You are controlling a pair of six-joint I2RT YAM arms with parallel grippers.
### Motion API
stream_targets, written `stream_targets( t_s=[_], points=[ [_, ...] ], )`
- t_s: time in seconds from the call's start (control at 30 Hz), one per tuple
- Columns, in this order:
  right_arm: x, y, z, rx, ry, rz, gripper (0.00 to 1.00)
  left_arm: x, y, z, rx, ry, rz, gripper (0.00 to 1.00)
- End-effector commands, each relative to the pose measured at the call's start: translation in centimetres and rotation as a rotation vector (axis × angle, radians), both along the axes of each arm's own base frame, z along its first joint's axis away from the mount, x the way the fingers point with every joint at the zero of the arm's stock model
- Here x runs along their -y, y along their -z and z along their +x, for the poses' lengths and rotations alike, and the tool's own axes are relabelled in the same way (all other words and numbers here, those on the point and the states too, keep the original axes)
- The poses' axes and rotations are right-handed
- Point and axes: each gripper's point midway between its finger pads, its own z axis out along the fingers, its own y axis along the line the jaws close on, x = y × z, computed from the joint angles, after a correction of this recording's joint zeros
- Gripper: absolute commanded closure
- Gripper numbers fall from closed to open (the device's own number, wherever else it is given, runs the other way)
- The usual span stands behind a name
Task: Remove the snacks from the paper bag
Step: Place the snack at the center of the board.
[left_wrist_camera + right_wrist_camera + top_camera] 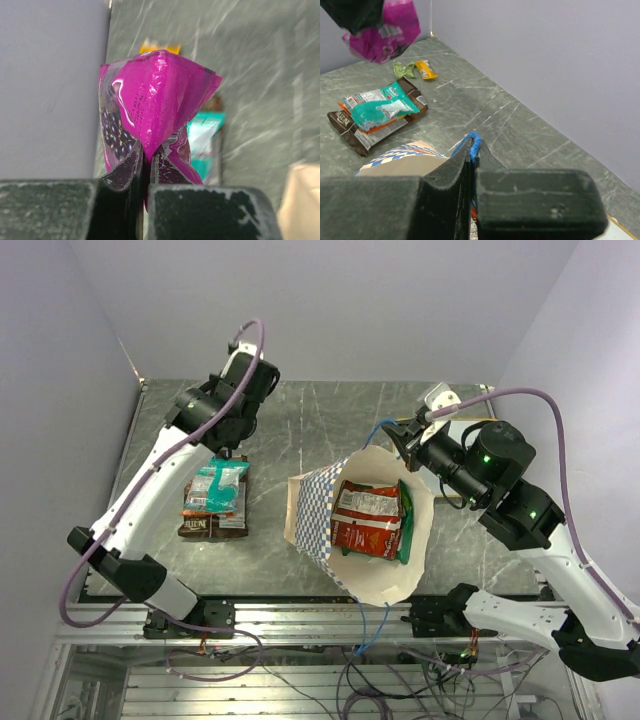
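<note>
L gripper (pixel 144 167) clenched on magenta-purple packet (pixel 150 95), pinching its lower edge; packet held in the air above far-left of table (pixel 330 420), clear of the surface. Below it, on left side: teal packet (pixel 382 104) lying on top of dark brown packet (pixel 354 131), orange wrapper edge between them; further off, sm. green packet (pixel 402 68) & yellow-orange packet (pixel 426 69) just beside each other nr the wall. Paper bag (pixel 312 525) sits centre-right, mouth open; red packet (pixel 365 522) & green packet (pixel 405 530) inside. R gripper (pixel 472 159) shut tight on blue cord handle (pixel 474 141) at bag's far rim.
</note>
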Motion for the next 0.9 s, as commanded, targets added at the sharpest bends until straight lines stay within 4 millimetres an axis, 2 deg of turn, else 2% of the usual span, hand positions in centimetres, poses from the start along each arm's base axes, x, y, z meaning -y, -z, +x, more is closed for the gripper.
stream_targets(
  t_s=[0.0, 0.1, 0.2, 0.3, 0.43, 0.7, 0.87],
  points=[
    [0.1, -2.4, -0.9, 0.051, -0.026, 0.057, 1.0, -4.4, 4.3, -1.0, -0.134, -0.052, 0.154, 0.93],
    [0.0, -2.1, -1.0, 0.05, -0.038, 0.056, 1.0, -5.2, 7.1, -0.8, -0.173, -0.059, 0.231, 0.93],
    [-0.1, -2.0, -1.0, 0.047, -0.041, 0.058, 1.0, -4.6, 10.1, -0.4, -0.228, -0.01, 0.241, 0.93],
    [-0.2, -2.1, -1.1, 0.048, -0.047, 0.061, 1.0, -4.6, 12.6, 0.1, -0.287, -0.04, 0.288, 0.93],
    [-0.1, -2.3, -1.2, 0.051, -0.045, 0.069, 1.0, -3.6, 15.9, 1.1, -0.364, -0.014, 0.311, 0.93],
    [0.4, -2.2, -1.3, 0.05, -0.027, 0.079, 1.0, -2.6, 20.6, 0.9, -0.483, -0.015, 0.293, 0.93],
    [0.4, -1.9, -1.2, 0.044, -0.026, 0.076, 1.0, -3.0, 23.1, 0.3, -0.55, -0.041, 0.259, 0.93]
  ],
)
